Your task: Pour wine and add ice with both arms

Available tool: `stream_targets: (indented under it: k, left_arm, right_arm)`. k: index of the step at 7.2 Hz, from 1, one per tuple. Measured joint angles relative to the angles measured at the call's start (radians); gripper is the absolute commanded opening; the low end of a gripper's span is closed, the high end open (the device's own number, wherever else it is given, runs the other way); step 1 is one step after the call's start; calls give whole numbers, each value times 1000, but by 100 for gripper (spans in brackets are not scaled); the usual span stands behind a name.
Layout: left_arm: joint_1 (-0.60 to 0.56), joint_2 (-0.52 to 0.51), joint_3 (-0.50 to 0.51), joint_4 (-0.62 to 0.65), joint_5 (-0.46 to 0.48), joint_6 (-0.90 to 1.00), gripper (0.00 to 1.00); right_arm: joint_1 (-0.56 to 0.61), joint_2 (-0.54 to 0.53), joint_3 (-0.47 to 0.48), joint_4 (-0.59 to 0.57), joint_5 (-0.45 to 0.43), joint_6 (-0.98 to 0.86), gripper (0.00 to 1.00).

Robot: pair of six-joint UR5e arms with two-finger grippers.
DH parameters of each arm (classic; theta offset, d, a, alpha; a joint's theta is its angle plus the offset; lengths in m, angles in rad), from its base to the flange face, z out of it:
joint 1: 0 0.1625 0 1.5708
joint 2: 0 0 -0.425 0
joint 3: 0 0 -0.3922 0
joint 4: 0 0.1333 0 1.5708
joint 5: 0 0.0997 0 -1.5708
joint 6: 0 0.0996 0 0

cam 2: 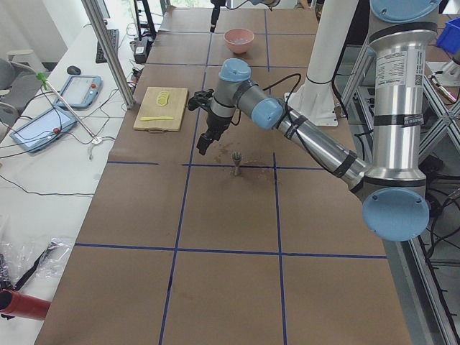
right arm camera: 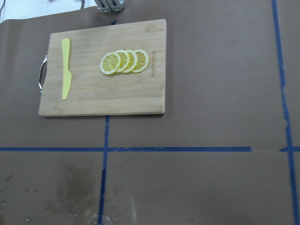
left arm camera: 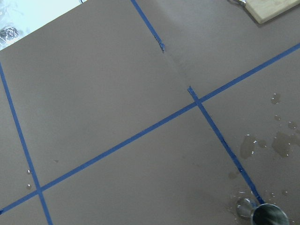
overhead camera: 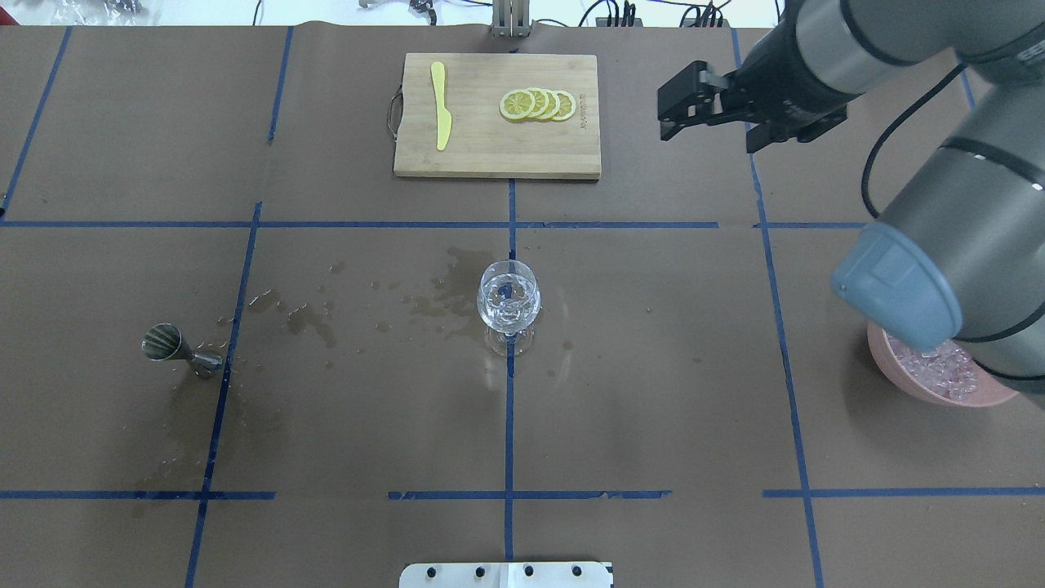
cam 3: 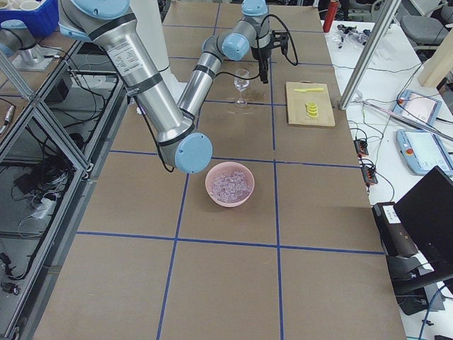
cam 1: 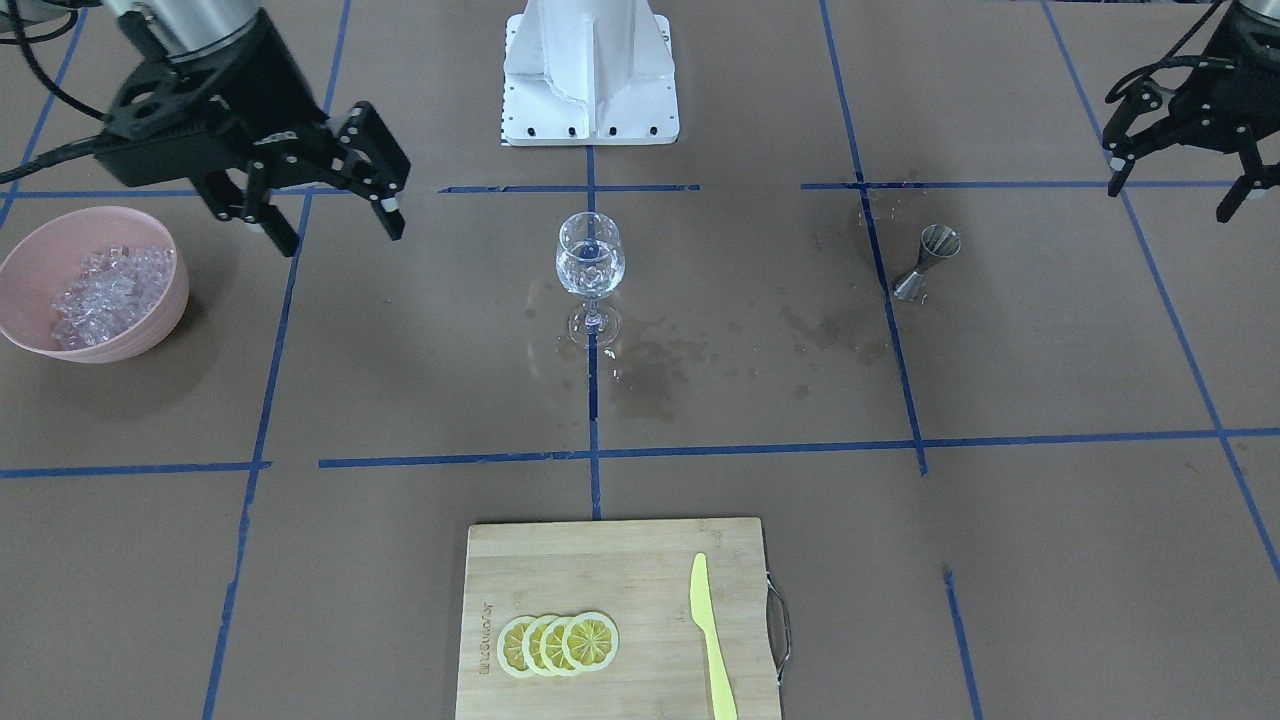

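Nearest the front-facing camera lay a bamboo cutting board (cam 1: 600,570) with a metal handle on one short side. On it sat four overlapping lemon slices (cam 1: 558,644) and, well apart from them, a pale yellow knife (cam 1: 711,640). The board rested on a table (cam 1: 400,350) covered in brown paper and crossed by blue tape lines.

Past the board, at the middle of the table, a clear stemmed glass (cam 1: 590,262) stood upright on a tape line. Its bowl held something clear and glittering, though whether ice or liquid I could not tell. Dark wet stains (cam 1: 650,375) spread over the paper beside its foot and ran toward a small metal jigger (cam 1: 925,262), which stood upright on the robot's left side of the table, just beside another tape line.

The ice (cam 1: 110,292) lay heaped in a pink bowl (cam 1: 160,325) on the robot's right side, well apart from the glass. In the overhead view the right arm (overhead camera: 939,245) hid part of that bowl.

The right gripper (cam 1: 340,235) hung in the air above the table, near the bowl but not touching it — its fingers were spread wide and held nothing. The left gripper (cam 1: 1172,198) hung above the far left side of the table, near the jigger but apart from it, fingers likewise spread and empty. The white base block (cam 1: 590,75) stood at the robot's edge of the table, in line with the glass.
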Motion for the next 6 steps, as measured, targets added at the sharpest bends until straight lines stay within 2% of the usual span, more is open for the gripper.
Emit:
stream_targets:
  k: [2,3,4,6]
  left_arm:
    - [-57,-22,83,5,-26,55,100]
    - [-109,-29,137,4,-72,70,100]
    - [-160,-32,184,3,-121,88,100]
    - [-239,-33,255,6,-157,159,100]
  right_arm:
    - [109,-77,16,-115,48,-246,100]
    - [156,-132,13,-150,55,-392,100]
    - [208,-188,-1,-165,63,-528,100]
    - [328,-291,-70,-169,101,-807,100]
